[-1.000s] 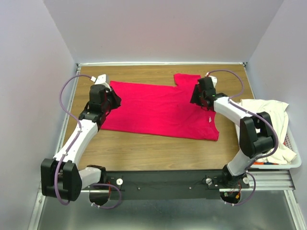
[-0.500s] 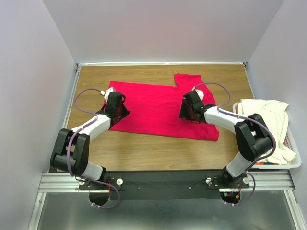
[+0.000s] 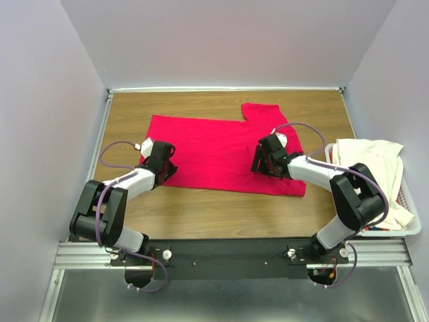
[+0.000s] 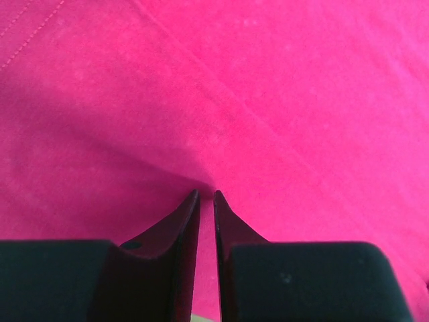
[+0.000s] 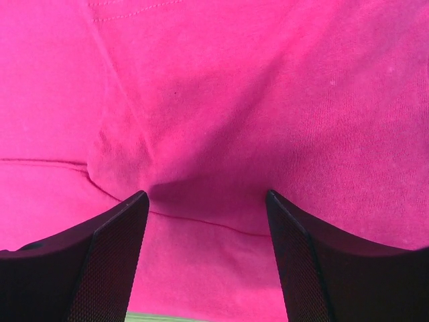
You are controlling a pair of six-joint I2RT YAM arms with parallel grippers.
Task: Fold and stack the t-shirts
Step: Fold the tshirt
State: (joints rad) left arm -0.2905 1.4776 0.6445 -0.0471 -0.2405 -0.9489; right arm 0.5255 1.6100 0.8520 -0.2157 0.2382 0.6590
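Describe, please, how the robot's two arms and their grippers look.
Both the left arm and right arm have white links joined by bulky black joint housings. A lilac cable loops along each. The left gripper and right gripper have black tapered fingers; the right's pads look finely textured.

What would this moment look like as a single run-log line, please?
left pincer: shut on red t-shirt | right pincer: open, over same shirt | cream t-shirt: draped on basket

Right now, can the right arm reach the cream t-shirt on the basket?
Probably yes. The cream t-shirt lies uncovered on the basket beside that arm, and the right gripper is open over the red t-shirt, holding nothing.
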